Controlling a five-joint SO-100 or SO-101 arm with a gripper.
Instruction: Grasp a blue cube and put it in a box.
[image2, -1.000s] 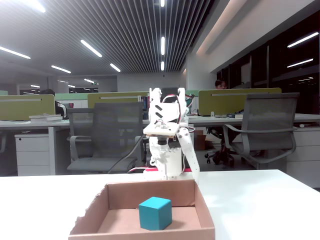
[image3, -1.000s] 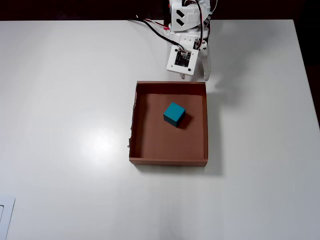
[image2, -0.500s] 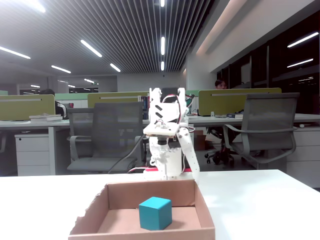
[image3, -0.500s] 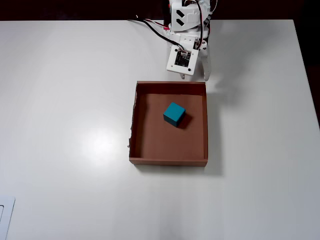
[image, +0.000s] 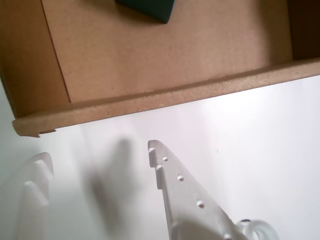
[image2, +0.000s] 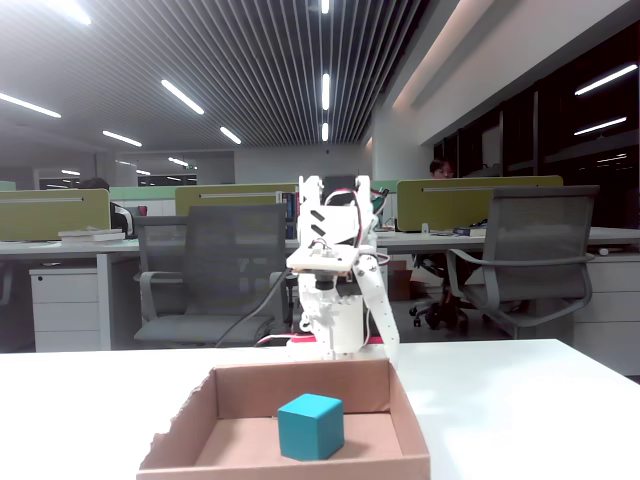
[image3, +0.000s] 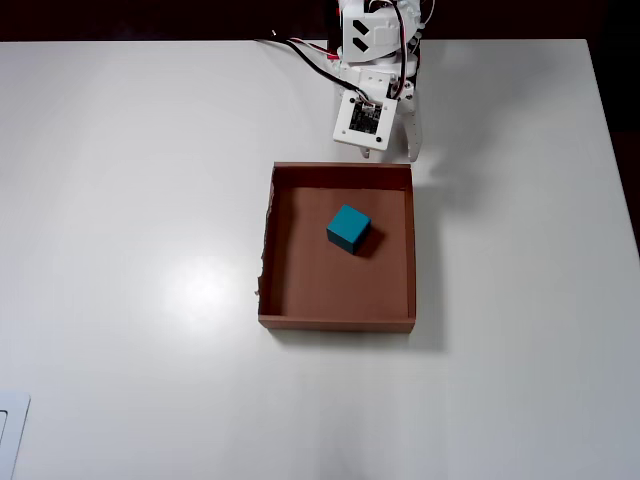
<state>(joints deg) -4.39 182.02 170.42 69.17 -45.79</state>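
The blue cube (image3: 348, 228) lies inside the box (image3: 340, 323), a little toward the arm's side of its middle, apart from the walls. In the fixed view the cube (image2: 311, 426) sits on the floor of the box (image2: 300, 385). In the wrist view only a corner of the cube (image: 150, 7) shows at the top edge, beyond the box wall (image: 150, 97). My gripper (image: 97, 152) is open and empty, above the white table just outside the box's near wall. In the overhead view it (image3: 400, 155) hangs by the box's top right corner, the arm folded back.
The arm's base and cables (image3: 310, 55) stand at the table's far edge. The box's torn rim (image3: 264, 250) faces left in the overhead view. A white object (image3: 10, 430) lies at the bottom left corner. Office chairs (image2: 210, 270) stand behind the table.
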